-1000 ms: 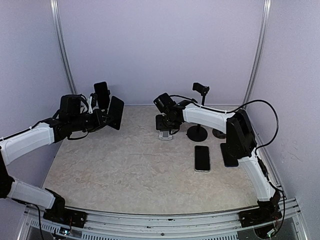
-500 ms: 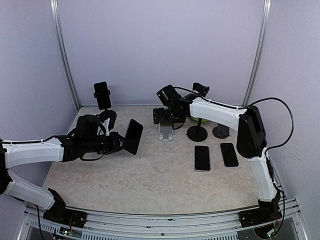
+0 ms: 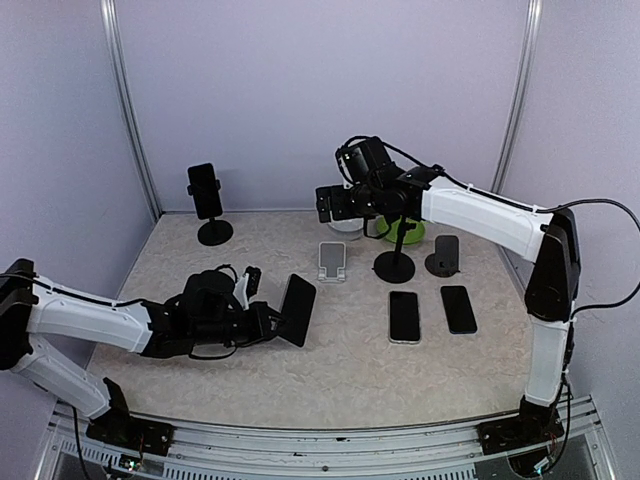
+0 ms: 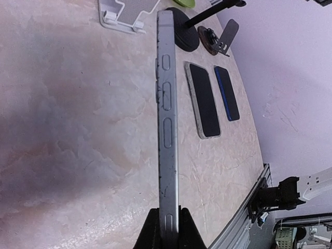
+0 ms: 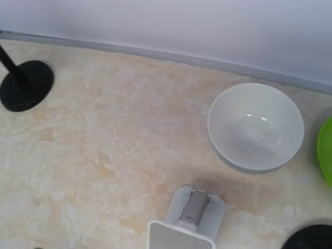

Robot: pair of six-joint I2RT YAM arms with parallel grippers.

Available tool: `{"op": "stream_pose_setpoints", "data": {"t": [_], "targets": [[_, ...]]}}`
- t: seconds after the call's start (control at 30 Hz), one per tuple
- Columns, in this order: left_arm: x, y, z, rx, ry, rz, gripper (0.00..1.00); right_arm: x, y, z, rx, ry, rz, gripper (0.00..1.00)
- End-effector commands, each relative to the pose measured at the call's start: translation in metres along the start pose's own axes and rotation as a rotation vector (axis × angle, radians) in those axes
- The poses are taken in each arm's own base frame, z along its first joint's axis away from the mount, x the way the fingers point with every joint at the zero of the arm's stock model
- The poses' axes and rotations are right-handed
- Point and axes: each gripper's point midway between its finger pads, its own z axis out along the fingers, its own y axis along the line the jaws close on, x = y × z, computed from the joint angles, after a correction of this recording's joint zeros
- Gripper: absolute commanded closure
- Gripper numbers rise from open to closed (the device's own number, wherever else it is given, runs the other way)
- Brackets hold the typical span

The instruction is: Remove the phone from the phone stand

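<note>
My left gripper (image 3: pixel 272 320) is shut on a dark phone (image 3: pixel 298 310) and holds it on edge, low over the middle of the table. In the left wrist view the phone's silver edge (image 4: pixel 166 129) runs up from between my fingers (image 4: pixel 150 233). The white phone stand (image 3: pixel 333 260) is empty; it also shows in the right wrist view (image 5: pixel 187 223). My right gripper (image 3: pixel 334 203) hangs high above and behind that stand. Its fingers do not show in the right wrist view. Another phone (image 3: pixel 205 190) sits in a black stand at the back left.
Two phones (image 3: pixel 404 316) (image 3: pixel 459 308) lie flat right of centre. A black pole stand (image 3: pixel 395 265) and a small dark stand (image 3: pixel 445 255) are behind them. A white bowl (image 5: pixel 256 126) and a green bowl (image 3: pixel 410 230) are near the back wall.
My left arm has carried the phone from the back left down and forward to the middle of the table. My right arm has lifted up and back from the white stand.
</note>
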Motion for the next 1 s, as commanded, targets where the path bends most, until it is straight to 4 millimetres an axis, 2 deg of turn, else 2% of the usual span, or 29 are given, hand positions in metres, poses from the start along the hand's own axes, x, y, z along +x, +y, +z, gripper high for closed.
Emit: {"op": "stream_pose_setpoints", "data": {"t": [0.0, 0.1, 0.2, 0.23, 0.5, 0.77, 0.87, 0.97], "targets": [[-0.009, -0.032, 0.015, 0.078, -0.083, -0.044, 1.00, -0.014, 0.008, -0.027, -0.068, -0.048, -0.048, 0.00], [0.005, -0.041, 0.031, 0.089, -0.067, -0.082, 1.00, -0.017, 0.010, -0.043, -0.107, -0.073, -0.049, 0.00], [0.018, -0.045, 0.053, 0.080, -0.049, -0.104, 1.00, -0.013, 0.008, -0.053, -0.126, -0.078, -0.058, 0.00], [0.024, -0.042, 0.060, 0.063, -0.037, -0.113, 1.00, -0.012, 0.007, -0.056, -0.129, -0.078, -0.060, 0.00], [0.044, -0.049, 0.111, 0.024, 0.020, -0.148, 1.00, -0.005, 0.003, -0.070, -0.142, -0.063, -0.084, 0.00], [0.040, -0.011, 0.119, -0.119, -0.042, -0.229, 0.99, -0.002, -0.004, -0.081, -0.136, -0.069, -0.096, 0.00], [0.042, -0.009, 0.125, -0.116, -0.027, -0.234, 0.92, -0.001, -0.004, -0.083, -0.137, -0.070, -0.101, 0.00], [0.047, -0.001, 0.134, -0.134, 0.008, -0.243, 0.90, -0.002, -0.004, -0.084, -0.138, -0.075, -0.103, 0.00]]}}
